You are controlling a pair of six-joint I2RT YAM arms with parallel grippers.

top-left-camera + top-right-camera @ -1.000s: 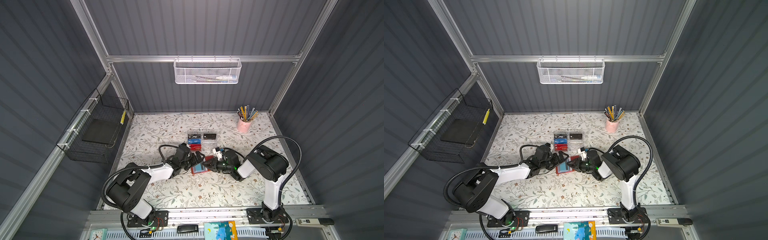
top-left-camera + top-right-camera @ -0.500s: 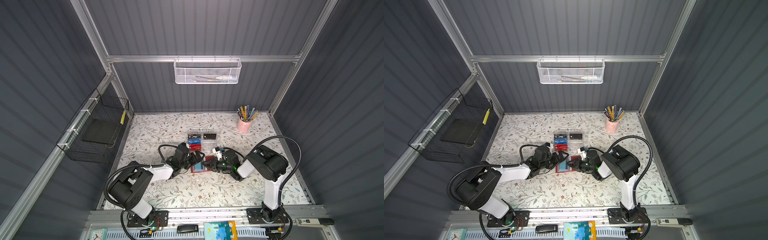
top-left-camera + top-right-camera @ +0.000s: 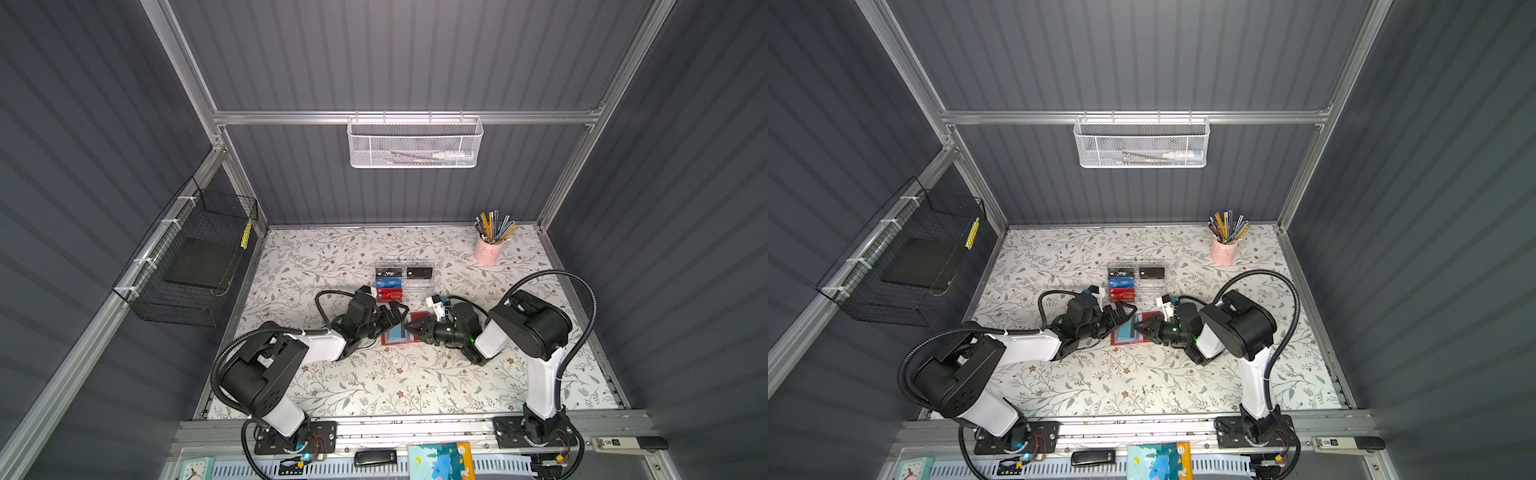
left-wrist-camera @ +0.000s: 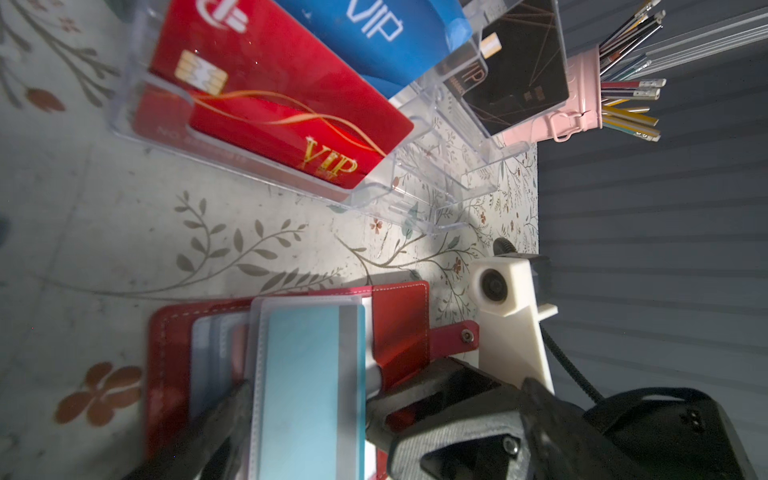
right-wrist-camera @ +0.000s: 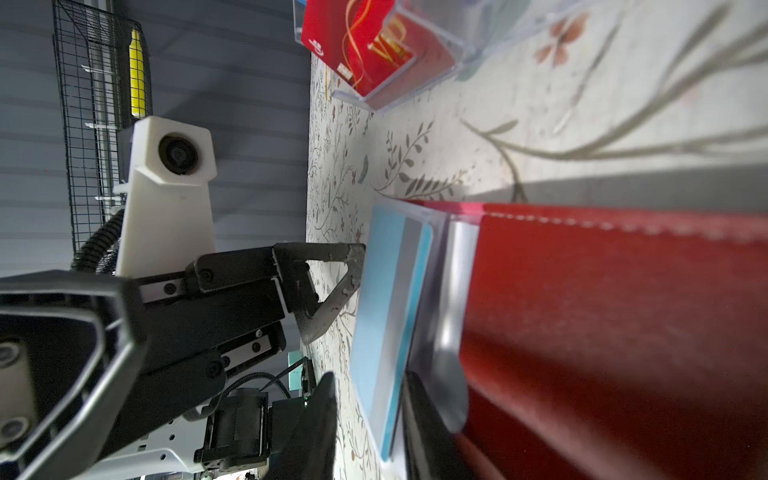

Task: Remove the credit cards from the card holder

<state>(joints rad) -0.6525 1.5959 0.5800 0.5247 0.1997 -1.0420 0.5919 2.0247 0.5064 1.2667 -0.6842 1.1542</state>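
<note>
While left jaws gape, right jaws pinch one card holder showing one credit card.

A clear tiered rack is set on the floral table cover just toward 12 o'clock from its middle, with two black cards, a blue card and a red card held in it. A pink cup of pencils is placed at 2 o'clock, a white mesh basket is hung at 12 o'clock, and a black wire basket is fixed at 9 o'clock.
</note>
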